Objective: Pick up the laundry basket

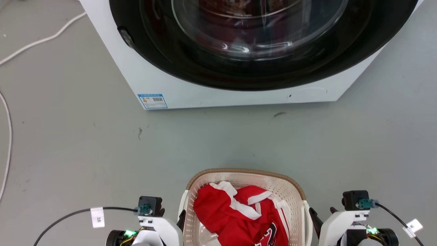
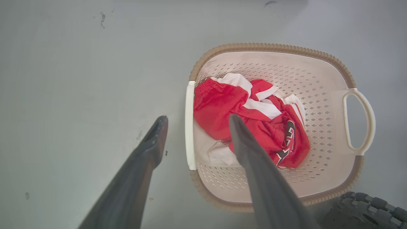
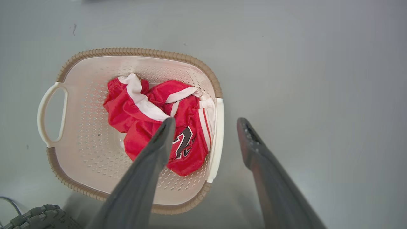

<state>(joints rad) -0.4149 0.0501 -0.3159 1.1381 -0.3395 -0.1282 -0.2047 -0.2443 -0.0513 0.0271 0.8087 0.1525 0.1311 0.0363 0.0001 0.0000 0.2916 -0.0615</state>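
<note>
The laundry basket [image 1: 245, 171] stands on the grey floor at the bottom centre of the head view, cream with a brown rim, holding a red and white garment [image 1: 239, 215]. In the left wrist view my left gripper [image 2: 197, 121] is open above the basket [image 2: 273, 47], one finger outside and one inside its near white handle [image 2: 190, 127]. The right wrist view has my right gripper [image 3: 206, 122] open in the same way over the basket's [image 3: 140, 51] other white handle [image 3: 218, 133]. I cannot tell whether the fingers touch the handles.
A white washing machine [image 1: 239, 95] with a dark round door [image 1: 259, 68] stands beyond the basket, across a strip of bare floor. A white cable [image 1: 41, 39] lies on the floor at the far left. A dark ribbed part [image 2: 365, 206] sits close to the basket on my side.
</note>
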